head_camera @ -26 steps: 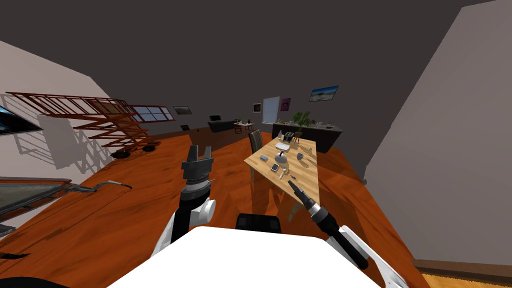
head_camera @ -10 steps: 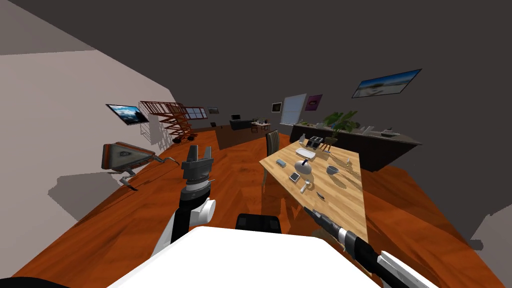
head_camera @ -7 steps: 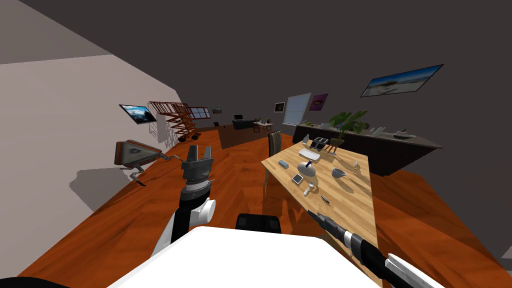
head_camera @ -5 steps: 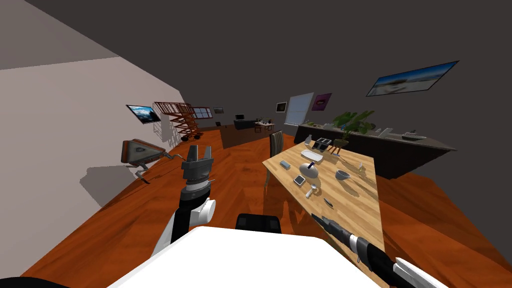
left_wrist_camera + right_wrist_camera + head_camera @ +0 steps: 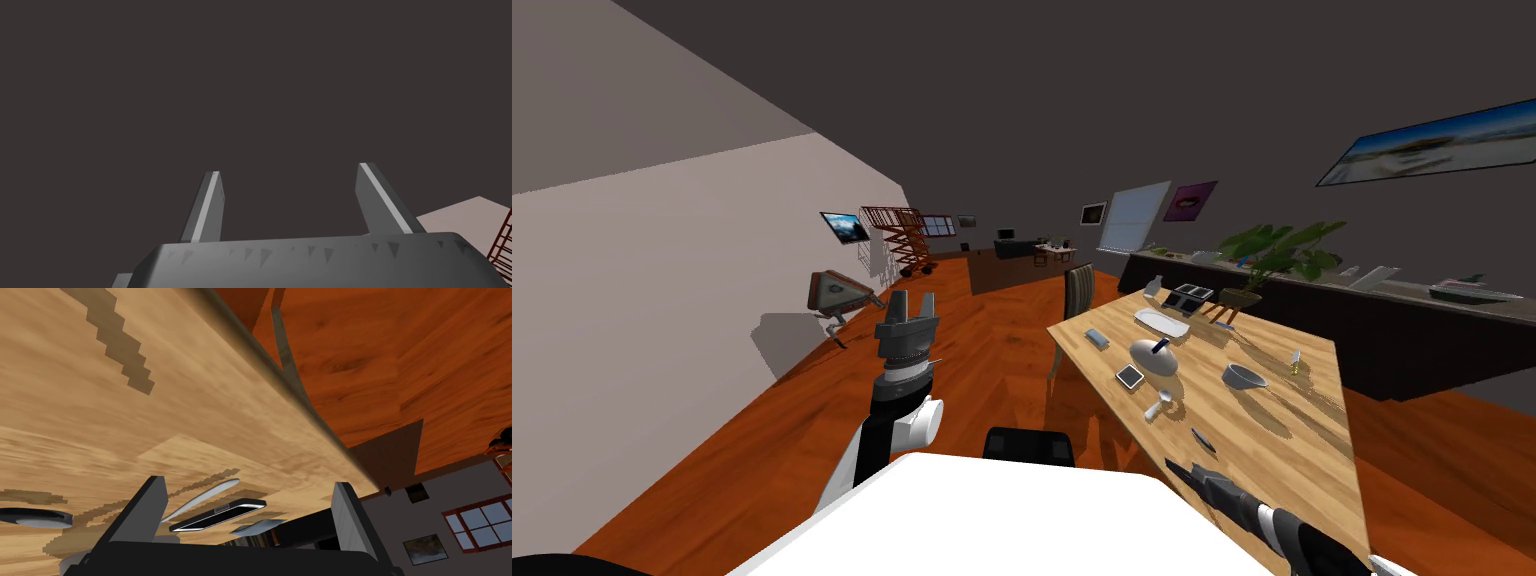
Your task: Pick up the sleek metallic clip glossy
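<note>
1. Head view is showing the clip (image 5: 1202, 438), a small dark sliver, lying on the wooden worktop (image 5: 1302, 450) near the edge closest to me.
2. I am hovering the right claw (image 5: 1175, 466), released, just short of the clip, which is lying slightly ahead and to the right.
3. Its long axis is seemingly running roughly along my reach.
4. Left claw (image 5: 912, 303), also released, is hanging well apart, so I am judging the right arm nearer.
</note>
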Available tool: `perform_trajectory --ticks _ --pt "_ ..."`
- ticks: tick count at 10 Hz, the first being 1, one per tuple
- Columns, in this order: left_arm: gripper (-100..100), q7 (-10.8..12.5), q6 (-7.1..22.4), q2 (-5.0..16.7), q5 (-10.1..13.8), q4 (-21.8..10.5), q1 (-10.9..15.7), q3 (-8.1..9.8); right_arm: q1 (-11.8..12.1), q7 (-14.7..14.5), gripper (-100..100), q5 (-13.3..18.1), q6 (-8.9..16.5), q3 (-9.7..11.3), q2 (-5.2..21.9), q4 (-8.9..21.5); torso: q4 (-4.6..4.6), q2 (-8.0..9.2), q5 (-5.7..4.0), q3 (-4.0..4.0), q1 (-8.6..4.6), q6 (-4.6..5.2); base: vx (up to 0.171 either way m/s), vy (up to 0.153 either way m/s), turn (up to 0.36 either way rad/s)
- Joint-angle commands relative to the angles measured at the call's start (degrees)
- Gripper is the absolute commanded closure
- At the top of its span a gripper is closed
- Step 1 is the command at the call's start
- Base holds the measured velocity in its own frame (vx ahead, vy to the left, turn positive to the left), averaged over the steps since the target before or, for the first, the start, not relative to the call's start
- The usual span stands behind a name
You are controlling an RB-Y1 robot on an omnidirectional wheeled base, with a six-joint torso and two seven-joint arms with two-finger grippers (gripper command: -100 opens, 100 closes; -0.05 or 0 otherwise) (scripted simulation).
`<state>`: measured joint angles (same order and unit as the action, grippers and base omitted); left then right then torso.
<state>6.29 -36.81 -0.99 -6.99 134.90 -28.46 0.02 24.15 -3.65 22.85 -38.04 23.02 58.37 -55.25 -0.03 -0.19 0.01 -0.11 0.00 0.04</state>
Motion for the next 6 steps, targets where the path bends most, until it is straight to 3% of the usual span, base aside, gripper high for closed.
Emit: perform_trajectory --ticks 1,2,6 --pt "0 0.0 0.0 0.0 0.0 0.0 0.0 0.0 0.2 0.3 -100 0.4 0.4 0.6 1.2 1.6 0.0 0.0 0.0 0.0 0.0 0.0 0.052 -0.005 0.137" --pt "0 0.0 0.0 0.0 0.0 0.0 0.0 0.0 0.1 -0.1 -100 1.4 0.2 1.6 2.3 4.3 0.0 0.05 0.0 0.02 0.0 0.04 0.048 -0.013 0.265" --pt "0 0.0 0.0 0.0 0.0 0.0 0.0 0.01 -0.1 -0.8 -100 3.3 -0.1 3.7 3.9 8.9 0.02 0.11 -0.02 0.06 -0.03 0.06 0.042 -0.018 0.134"
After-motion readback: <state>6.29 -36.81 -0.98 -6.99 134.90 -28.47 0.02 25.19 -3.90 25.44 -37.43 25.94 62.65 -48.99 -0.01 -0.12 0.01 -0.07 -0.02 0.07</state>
